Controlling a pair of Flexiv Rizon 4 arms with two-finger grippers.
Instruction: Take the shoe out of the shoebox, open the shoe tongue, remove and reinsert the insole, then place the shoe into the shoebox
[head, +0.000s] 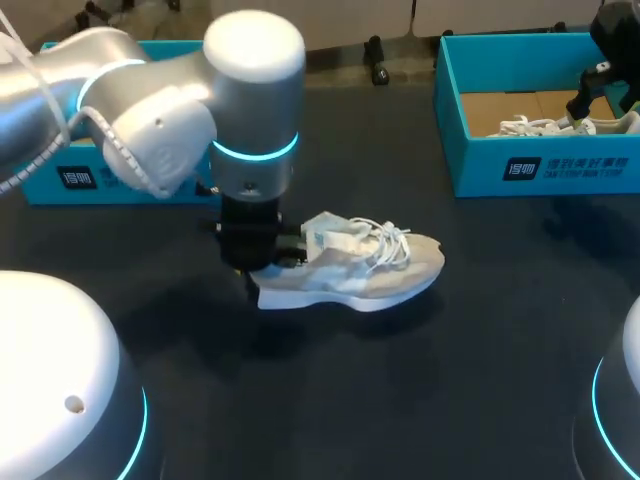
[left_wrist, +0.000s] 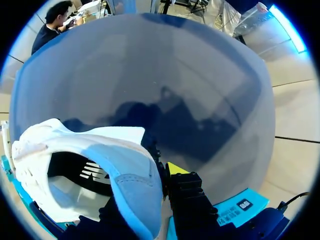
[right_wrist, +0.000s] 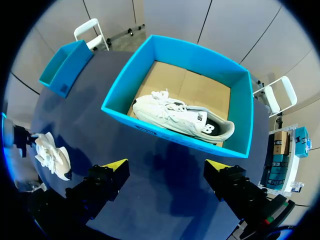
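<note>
Left gripper (head: 256, 268) points straight down at the heel end of the shoe (head: 360, 268), which is held upright just above the dark table (head: 400, 400), near the middle, with its toe pointing away from the left arm. The left wrist view looks into the shoe's opening. The heel wall runs down between the two fingers. One yellow fingertip (left_wrist: 175, 168) presses against its outer face, and the other finger sits on the inner side, mostly hidden by the padded collar. The gripper is therefore closed narrowly on the heel wall. White laces (head: 385, 240) lie loose over the top of the shoe.

The right gripper (right_wrist: 165, 167) is wide open, with nothing between or against its yellow tips. It hangs above the table by the near wall of the blue shoebox (head: 540, 165) at the far right of the table. A second shoe (right_wrist: 180, 117), white, lies on its side on the box's cardboard floor. A smaller blue box (right_wrist: 65, 70) sits at the far left of the table, behind the left arm and well apart from both shoes.
</note>
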